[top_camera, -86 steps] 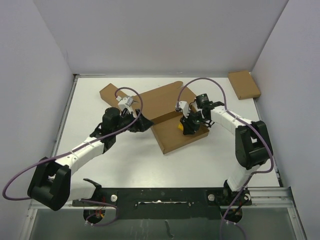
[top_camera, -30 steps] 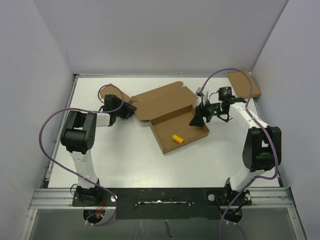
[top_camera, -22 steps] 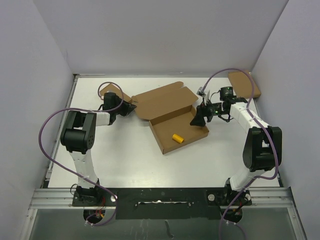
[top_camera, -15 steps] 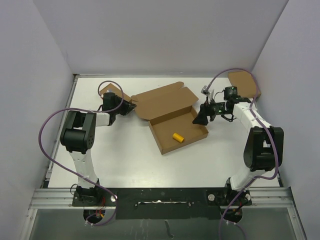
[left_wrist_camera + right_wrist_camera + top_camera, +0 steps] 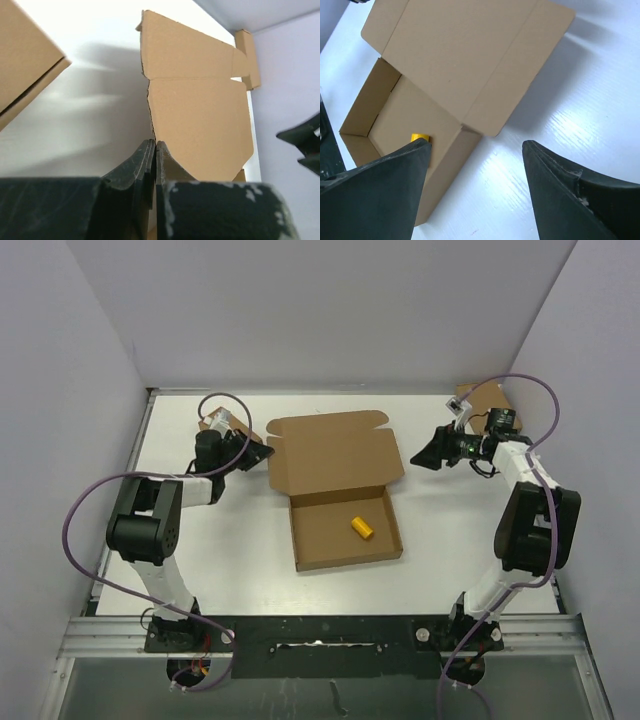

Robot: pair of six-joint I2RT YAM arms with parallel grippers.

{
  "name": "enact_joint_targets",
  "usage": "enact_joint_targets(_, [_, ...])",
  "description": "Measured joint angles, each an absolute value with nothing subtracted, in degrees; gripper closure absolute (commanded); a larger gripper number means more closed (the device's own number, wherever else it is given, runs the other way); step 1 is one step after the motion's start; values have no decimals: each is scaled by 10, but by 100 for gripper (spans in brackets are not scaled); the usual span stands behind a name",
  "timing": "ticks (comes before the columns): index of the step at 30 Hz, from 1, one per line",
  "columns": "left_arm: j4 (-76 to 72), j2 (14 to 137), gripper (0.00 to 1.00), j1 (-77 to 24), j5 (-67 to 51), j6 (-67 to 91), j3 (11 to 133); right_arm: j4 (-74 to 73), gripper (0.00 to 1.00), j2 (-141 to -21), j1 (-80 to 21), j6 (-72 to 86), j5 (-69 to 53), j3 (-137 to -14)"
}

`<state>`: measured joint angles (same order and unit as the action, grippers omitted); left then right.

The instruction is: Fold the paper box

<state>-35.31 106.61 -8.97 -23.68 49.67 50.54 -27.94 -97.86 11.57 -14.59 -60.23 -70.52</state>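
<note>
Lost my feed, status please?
Left gripper shut on paper box lid edge. Right gripper open, clear. Tray formed, lid open. Yellow cylinder inside tray.

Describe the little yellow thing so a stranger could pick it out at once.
On the white table, find the big open paper box lying in the middle. Inside its shallow tray, toward the right side, lies a small yellow cylinder. It is the only brightly coloured thing there; everything around it is plain brown cardboard.

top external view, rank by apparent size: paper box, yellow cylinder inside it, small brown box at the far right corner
1. paper box, by far the largest
2. small brown box, partly hidden, visible part still larger than the cylinder
3. yellow cylinder, smallest
</note>
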Motion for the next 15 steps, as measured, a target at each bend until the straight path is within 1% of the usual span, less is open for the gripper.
enact_joint_targets(8, [-405,1019,100,-91,-275,426,487,-292,23,-1065,124,-118,-633,-780])
enact_joint_targets(15, [-423,999,100,-97,-298,383,463,-337,23,-1102,123,-128,-664,-825])
